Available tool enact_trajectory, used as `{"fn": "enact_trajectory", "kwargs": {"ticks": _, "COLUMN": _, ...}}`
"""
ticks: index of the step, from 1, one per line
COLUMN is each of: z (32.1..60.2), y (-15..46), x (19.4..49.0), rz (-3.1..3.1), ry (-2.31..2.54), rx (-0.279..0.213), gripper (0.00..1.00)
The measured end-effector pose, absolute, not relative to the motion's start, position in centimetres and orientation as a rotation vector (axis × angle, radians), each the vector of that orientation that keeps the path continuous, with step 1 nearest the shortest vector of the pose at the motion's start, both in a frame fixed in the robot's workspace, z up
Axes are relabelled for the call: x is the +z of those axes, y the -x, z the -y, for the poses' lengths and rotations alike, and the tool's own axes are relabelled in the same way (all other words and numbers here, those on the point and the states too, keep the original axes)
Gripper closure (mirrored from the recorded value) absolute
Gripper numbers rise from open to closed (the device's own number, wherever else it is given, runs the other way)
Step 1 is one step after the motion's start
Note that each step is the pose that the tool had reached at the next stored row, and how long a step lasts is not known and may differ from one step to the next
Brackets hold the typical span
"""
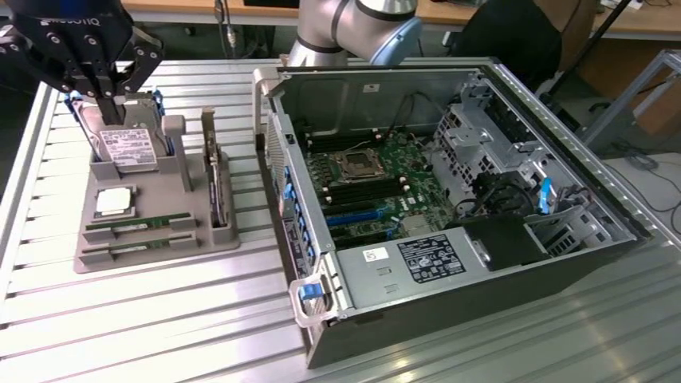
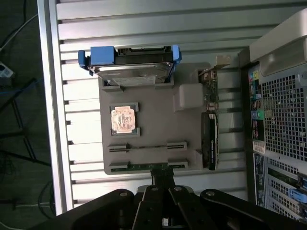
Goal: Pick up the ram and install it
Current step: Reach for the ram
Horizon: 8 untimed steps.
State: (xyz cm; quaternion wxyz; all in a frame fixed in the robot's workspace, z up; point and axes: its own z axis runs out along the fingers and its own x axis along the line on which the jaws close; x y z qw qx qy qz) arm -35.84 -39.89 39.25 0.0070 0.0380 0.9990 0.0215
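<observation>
While the ram (image 1: pixel 136 248) lies on edge in the slot along the near side of the grey tray (image 1: pixel 159 195), nothing touches it, so the work stands at the approach before the pick. A second stick (image 1: pixel 139 224) sits in the slot just behind it. Farther back on the same tray lies the square chip (image 1: pixel 115 201), and at the far end the hard drive (image 1: pixel 127 148) stands upright in its blue rails. A card (image 1: pixel 218 187) stands on edge along the tray's side toward the exterior view's right. The open computer (image 1: pixel 372 84) rests on the slatted table (image 1: pixel 159 327) to the exterior view's right of the tray, well apart from the ram.

The gripper (image 1: pixel 99 94) hangs high over the tray at the exterior view's far left. Seen from the wrist, it lines up above the ram's length, clear of it. Its fingers (image 2: pixel 168 181) are pressed together and hold nothing.

By my judgement, a pick calls for the fingers to part enough to straddle the thin board. It then calls for a straight descent, so the pads close on its flat faces without knocking the stick behind
</observation>
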Motion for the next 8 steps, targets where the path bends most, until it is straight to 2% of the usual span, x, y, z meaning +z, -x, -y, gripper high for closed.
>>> {"fn": "enact_trajectory", "kwargs": {"ticks": 8, "z": 40.57, "y": 35.61, "x": 39.10, "rz": -3.125, "ry": -0.119, "rx": 0.067, "gripper": 0.90}}
